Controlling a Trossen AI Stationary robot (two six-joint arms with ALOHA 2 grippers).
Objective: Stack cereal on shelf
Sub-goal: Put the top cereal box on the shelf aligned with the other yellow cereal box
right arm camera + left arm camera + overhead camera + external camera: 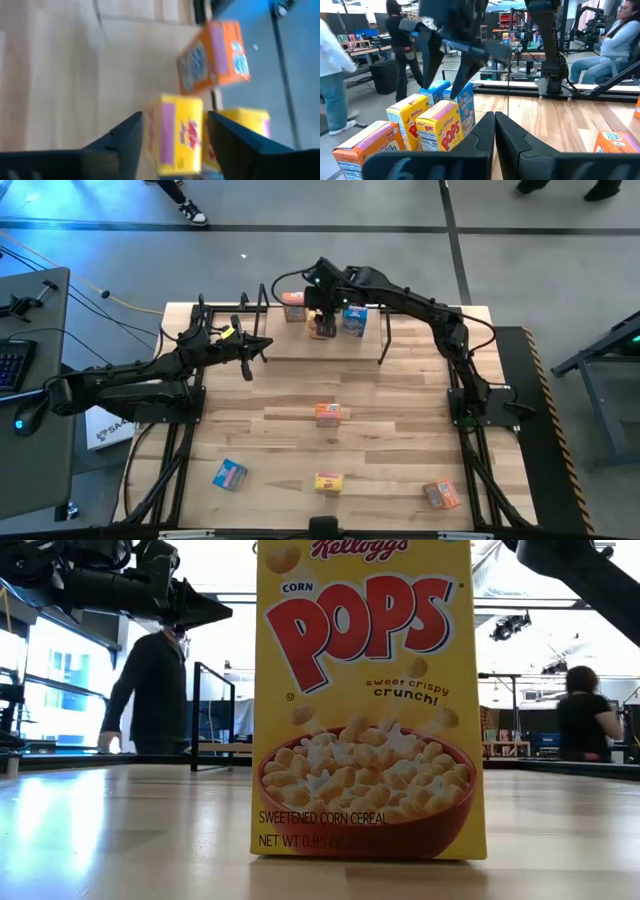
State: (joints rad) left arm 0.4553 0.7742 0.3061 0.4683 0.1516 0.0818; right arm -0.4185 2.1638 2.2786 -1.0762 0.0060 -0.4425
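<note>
The shelf stands at the table's far side. A row of cereal boxes stands on its board: an orange one, two yellow ones and two blue ones. My right gripper is open above this row, pointing down, its fingers on either side of a yellow box; I cannot tell whether they touch it. My left gripper is shut and empty, level near the shelf's left end. Several boxes lie loose on the table.
On the tabletop lie an orange box at the middle, a blue box near left, a yellow box at the near edge, which fills the low view, and an orange box near right. People are in the room beyond the table.
</note>
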